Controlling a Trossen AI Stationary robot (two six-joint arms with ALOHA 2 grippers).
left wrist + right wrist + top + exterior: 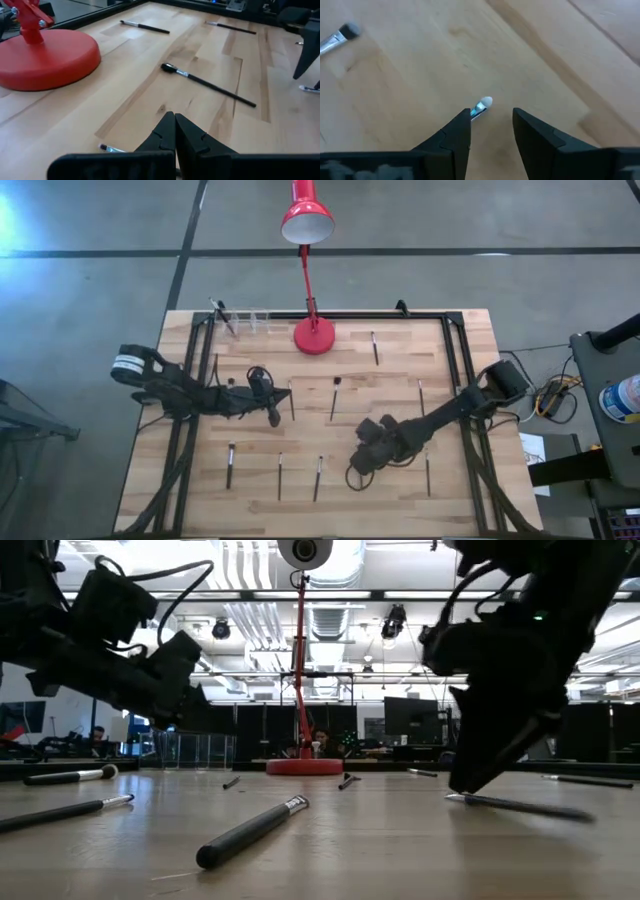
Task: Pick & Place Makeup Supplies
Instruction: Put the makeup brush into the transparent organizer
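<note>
Your right end effector (491,127) is standing released, fingers parted, low over the front-right part of the wooden bench (400,495). It is grasping nothing. A small applicator with a pale tip (482,106) is lying on the wood just beside one of its fingers (454,132), reaching toward the gap between them; whether finger and applicator are touching cannot be told. In the low view that end effector (470,785) is standing with its tips down at the bench surface, a thin stick (520,805) lying right at them.

Your left end effector (174,131) is clenched, its two fingers pressed together with nothing visibly held. It is waiting over the left-centre of the bench (272,412), pointing toward a dark brush with a silvery ferrule (207,85) lying well ahead of it.

The remaining makeup supplies are lying scattered flat across the bench, well apart from each other: a brush (230,465) and two thinner sticks (280,476) (318,477) along the front, others across the middle and rear. The red lamp base (314,335) is sitting at the rear centre
</note>
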